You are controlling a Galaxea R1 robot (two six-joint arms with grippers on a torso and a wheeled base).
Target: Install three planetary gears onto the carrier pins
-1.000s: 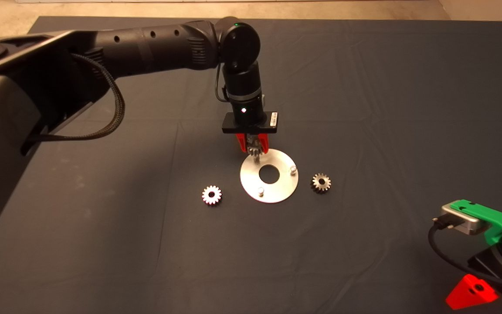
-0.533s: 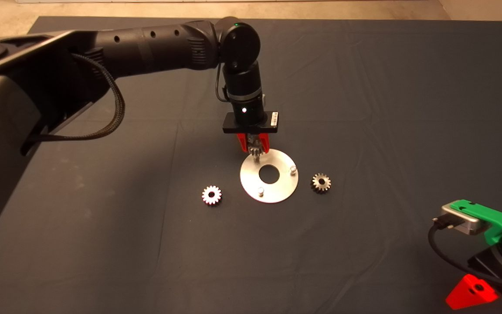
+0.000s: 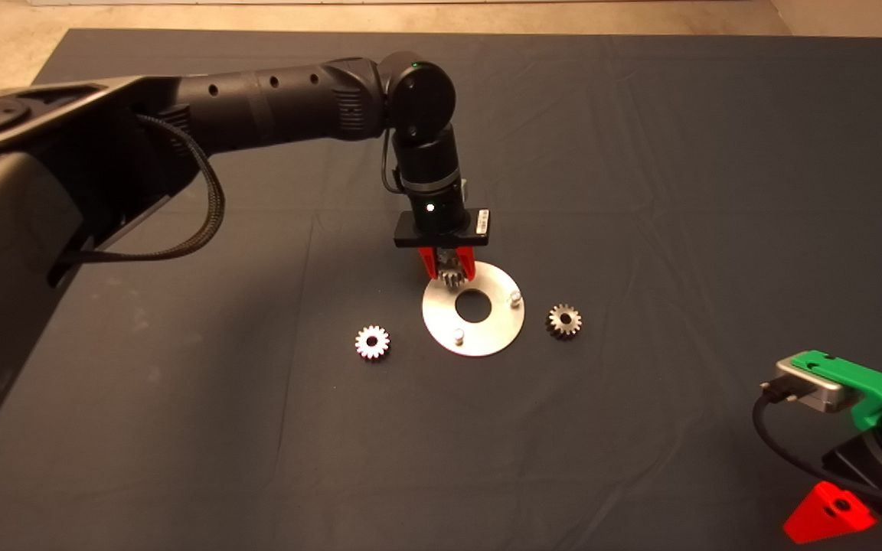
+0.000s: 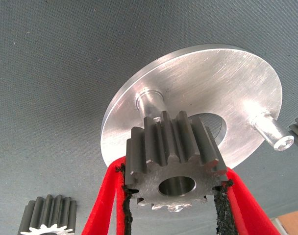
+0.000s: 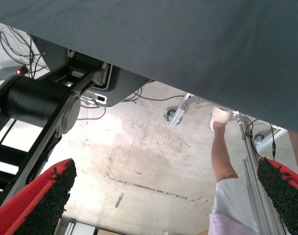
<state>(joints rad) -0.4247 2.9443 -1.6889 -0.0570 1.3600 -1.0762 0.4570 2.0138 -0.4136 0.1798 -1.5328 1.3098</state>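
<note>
- Your left pincer [image 3: 449, 269] is clamped on one small silvery-grey metal spur gear [image 4: 174, 165], held just above the far rim of the flat round shiny metal disc [image 3: 487, 337], over a short cylindrical pin [image 4: 150, 103].
- Two more pins stand bare on that disc: one at its near edge [image 3: 457, 334], one at its right side [image 3: 514, 296].
- A second gear [image 3: 372, 342] lies on the dark mat [image 3: 640, 191] left of the disc, a third [image 3: 563, 321] just right of it.
- Your right pincer [image 5: 163, 196] waits well right of the disc, off the counter's near corner, its black pads [image 5: 46, 200] spread wide apart; a person's leg [image 5: 225, 161] shows beyond the mat.
</note>
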